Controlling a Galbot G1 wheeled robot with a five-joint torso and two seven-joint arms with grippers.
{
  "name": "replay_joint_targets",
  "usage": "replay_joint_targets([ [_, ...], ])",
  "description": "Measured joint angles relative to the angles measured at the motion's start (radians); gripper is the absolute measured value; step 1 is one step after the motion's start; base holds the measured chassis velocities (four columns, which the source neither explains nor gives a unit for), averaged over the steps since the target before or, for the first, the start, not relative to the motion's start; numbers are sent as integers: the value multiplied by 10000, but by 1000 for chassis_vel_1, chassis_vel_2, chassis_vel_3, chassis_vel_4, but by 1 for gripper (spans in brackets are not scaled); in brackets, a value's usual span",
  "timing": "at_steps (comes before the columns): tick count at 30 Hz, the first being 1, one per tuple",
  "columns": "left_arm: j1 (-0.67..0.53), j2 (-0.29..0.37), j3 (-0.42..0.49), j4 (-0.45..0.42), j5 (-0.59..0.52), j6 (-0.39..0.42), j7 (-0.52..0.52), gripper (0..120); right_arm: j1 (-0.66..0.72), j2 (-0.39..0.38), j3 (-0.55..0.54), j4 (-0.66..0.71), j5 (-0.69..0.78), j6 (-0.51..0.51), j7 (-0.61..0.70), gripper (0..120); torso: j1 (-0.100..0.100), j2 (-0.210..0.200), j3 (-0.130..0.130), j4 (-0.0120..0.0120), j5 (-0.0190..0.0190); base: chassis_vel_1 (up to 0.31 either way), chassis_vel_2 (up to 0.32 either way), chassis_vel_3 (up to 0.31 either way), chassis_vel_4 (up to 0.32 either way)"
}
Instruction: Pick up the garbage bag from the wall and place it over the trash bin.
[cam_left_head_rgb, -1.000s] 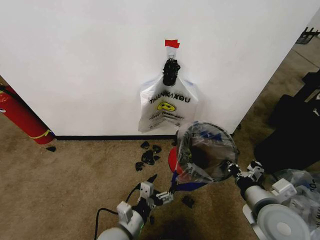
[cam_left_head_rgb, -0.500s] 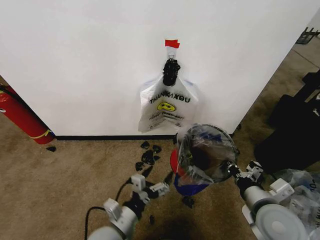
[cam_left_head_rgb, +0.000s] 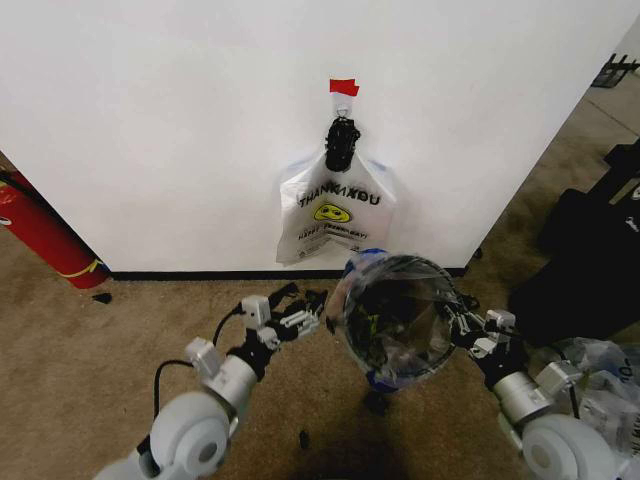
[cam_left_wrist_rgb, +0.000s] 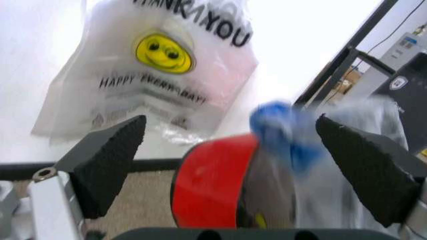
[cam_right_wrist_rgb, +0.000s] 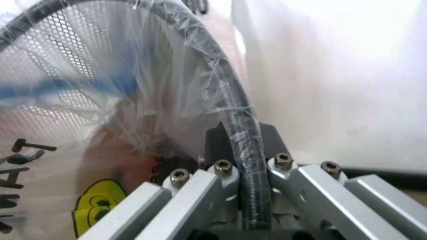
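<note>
The trash bin (cam_left_head_rgb: 392, 322) is a round black mesh bin, tipped so its mouth faces me; its red base (cam_left_wrist_rgb: 212, 184) shows in the left wrist view. The garbage bag (cam_left_head_rgb: 420, 290), thin and see-through with a blue handle (cam_left_wrist_rgb: 280, 129), is draped over and inside the bin. My right gripper (cam_left_head_rgb: 462, 322) is at the bin's right side, shut on the black rim (cam_right_wrist_rgb: 235, 131) with the plastic caught under it. To the bin's left, my left gripper (cam_left_head_rgb: 303, 310) is open, its black fingers (cam_left_wrist_rgb: 107, 160) spread on either side of the bin's base and the blue handle.
A white smiley bag (cam_left_head_rgb: 335, 210) hangs from a hook on the wall behind the bin. A red fire extinguisher (cam_left_head_rgb: 40, 235) leans at the far left. Black scraps (cam_left_head_rgb: 375, 403) lie on the carpet. Dark cases (cam_left_head_rgb: 590, 260) and a clear plastic heap (cam_left_head_rgb: 605, 370) crowd the right.
My left arm has swung up and to the left, from below the bin to beside it. The bin and bag have shifted left and tipped more toward me in the right gripper.
</note>
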Motion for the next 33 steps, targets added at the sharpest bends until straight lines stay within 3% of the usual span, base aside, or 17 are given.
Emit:
replay_joint_targets([
  [6, -1646, 590, 217, 1162, -830, 531, 884, 100, 56, -399, 21, -539, -260, 741, -1419, 0, 1, 0, 1, -6, 0, 0, 0, 0, 0],
  [11, -1870, 721, 308, 1654, -899, 687, 1127, 100, 200, -458, -171, -610, -282, 756, -1643, 0, 0, -2, 0, 4, -1, 0, 0, 0, 0],
  [13, -1967, 746, 420, 1870, -727, 784, 1323, 100, 210, -502, -207, -651, -291, 770, -1728, 0, 0, -2, 0, -3, -1, 0, 0, 0, 0],
  [33, -2663, 871, 1249, 2355, -477, 917, 1822, 100, 125, -395, -294, -551, -345, 721, -1663, 0, -1, -2, 0, -2, -1, 0, 0, 0, 0],
])
